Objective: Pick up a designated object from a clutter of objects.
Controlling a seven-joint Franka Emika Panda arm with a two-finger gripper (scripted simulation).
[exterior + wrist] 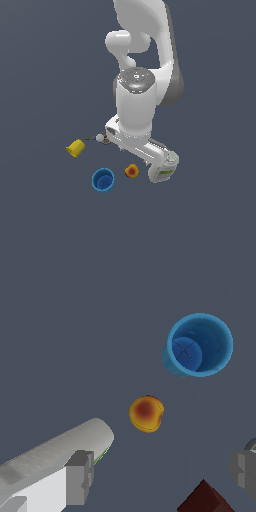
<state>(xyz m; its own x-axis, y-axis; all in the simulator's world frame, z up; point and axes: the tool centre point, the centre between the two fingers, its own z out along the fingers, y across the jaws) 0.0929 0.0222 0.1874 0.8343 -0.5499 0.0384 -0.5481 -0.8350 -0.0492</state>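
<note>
The designated object, a small orange-yellow fruit (131, 171) (146, 413) with a red blotch, lies on the dark floor between the blue cup (103, 180) (200, 346) and the white labelled bottle (164, 169) (50, 456), which lies on its side. My gripper (162, 476) hovers above the clutter, open, with its two grey fingers (80, 478) wide apart and nothing between them. The fruit sits apart from the fingers, ahead of the gap. In the exterior view the white hand (134, 140) hides the fingertips.
A small yellow cup (76, 148) lies tipped over at the exterior view's left. A small metal ringed item (102, 138) rests beside the hand. A corner of the dark brown brick (205, 498) shows in the wrist view, close to one finger.
</note>
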